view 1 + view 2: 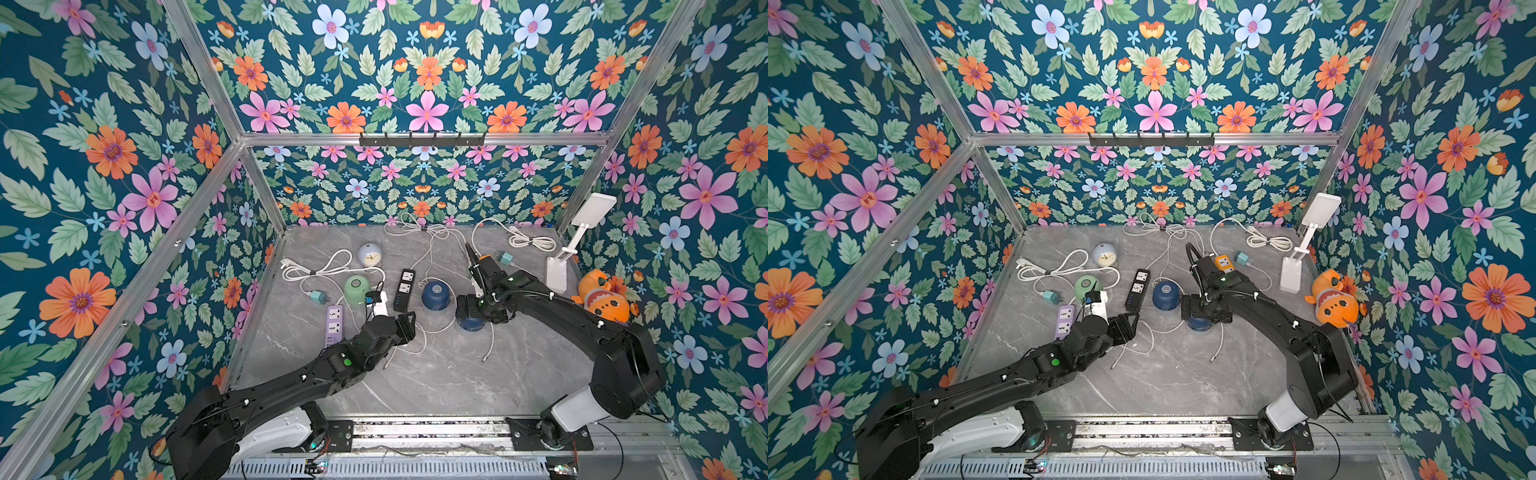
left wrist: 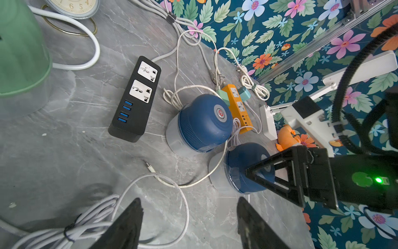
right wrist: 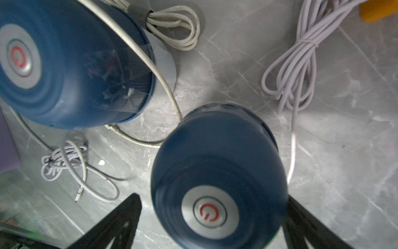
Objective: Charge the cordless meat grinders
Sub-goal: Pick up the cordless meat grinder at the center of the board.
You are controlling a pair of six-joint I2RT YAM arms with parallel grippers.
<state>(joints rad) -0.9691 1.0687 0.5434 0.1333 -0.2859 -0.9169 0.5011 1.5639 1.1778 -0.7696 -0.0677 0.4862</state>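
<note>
Two arms hung over the grey table [image 1: 415,382]. The right gripper [image 3: 212,197] stood wide open astride the near navy grinder [image 3: 215,146], right of centre; the far navy grinder [image 1: 435,294] sat just beyond, the mint green grinder [image 1: 356,286] further left. The left gripper [image 2: 188,203] hung open and empty. We judged the domes light, rigid and slick, best pinched across the ribbed band. A loose cable plug [image 2: 150,168] lay near them

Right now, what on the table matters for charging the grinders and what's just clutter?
Job: mint green grinder; rear navy grinder; front navy grinder; black power strip; purple power strip; orange power strip; white cables.
Clutter: alarm clock; white desk lamp; orange plush toy.
</note>
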